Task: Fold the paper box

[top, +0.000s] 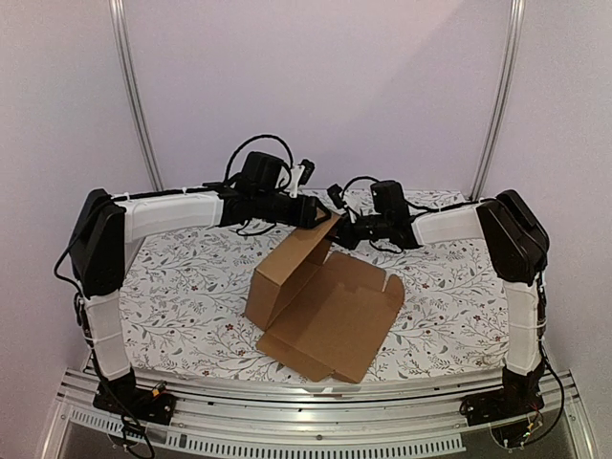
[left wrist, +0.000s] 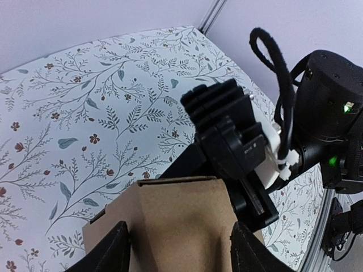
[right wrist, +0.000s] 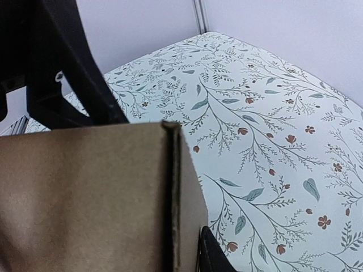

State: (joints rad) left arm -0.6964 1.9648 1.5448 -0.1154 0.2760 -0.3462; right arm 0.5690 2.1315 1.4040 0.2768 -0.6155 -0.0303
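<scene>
The paper box [top: 325,304] is lying partly folded near the middle of the floral tablecloth [top: 191,287]. It is plain brown corrugated cardboard, unprinted. Its broad base panel is resting flat and reaching toward the near edge, with a notched flap spreading out on the right. Along the left a tall side wall is standing up from the base, rising to a pointed corner at the far end. Up close that raised part is showing a sharp crease and a raw cut edge.
</scene>
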